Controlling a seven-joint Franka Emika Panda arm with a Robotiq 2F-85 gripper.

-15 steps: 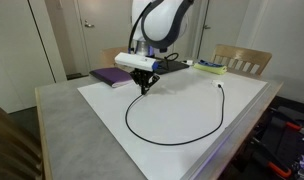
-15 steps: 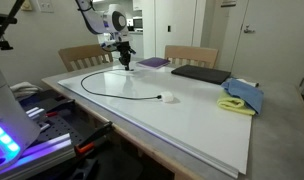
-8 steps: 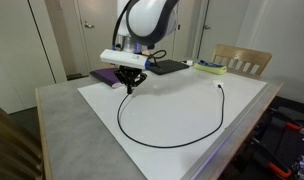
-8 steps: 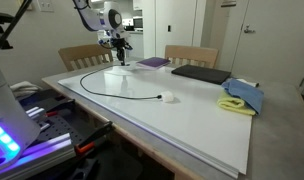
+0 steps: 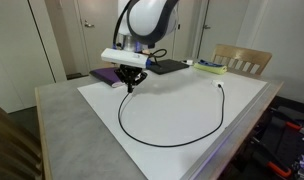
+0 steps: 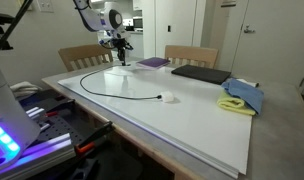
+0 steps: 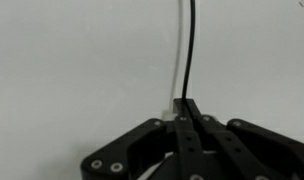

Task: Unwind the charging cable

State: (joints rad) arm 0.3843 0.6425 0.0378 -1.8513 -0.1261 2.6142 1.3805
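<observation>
A thin, black, round-sectioned cable (image 5: 120, 118) is laid in 1 wide open arc on a smooth white sheet (image 5: 172, 110), which covers most of a grey, matt table (image 5: 62, 115). 1 end of the cable is pinched in the black metal claw (image 5: 131, 90), whose jaws are closed on it. In the wrist view the cord (image 7: 190, 50) is seen running straight away from the shut claw (image 7: 184, 108) over the plain white surface, with a faint shadow beside it. The other end, carrying a small white plug (image 6: 169, 98), lies flat on the sheet, well apart from the claw (image 6: 120, 62). In this exterior view the cable (image 6: 112, 94) is seen as a flat curve with no crossings.

A flat purple book (image 5: 110, 76) is placed just behind the claw, and a dark, flat rectangular slab (image 6: 200, 73) lies further along the sheet. Soft, crumpled blue and yellow cloths (image 6: 242, 97) are heaped near the table's edge. Wooden chairs (image 5: 242, 58) with slatted backs are drawn up on the far side.

Compared with 1 second ago, the claw has been shifted toward the purple book and the arc has been drawn wider at that end. Since half a second ago, no change can be made out.
</observation>
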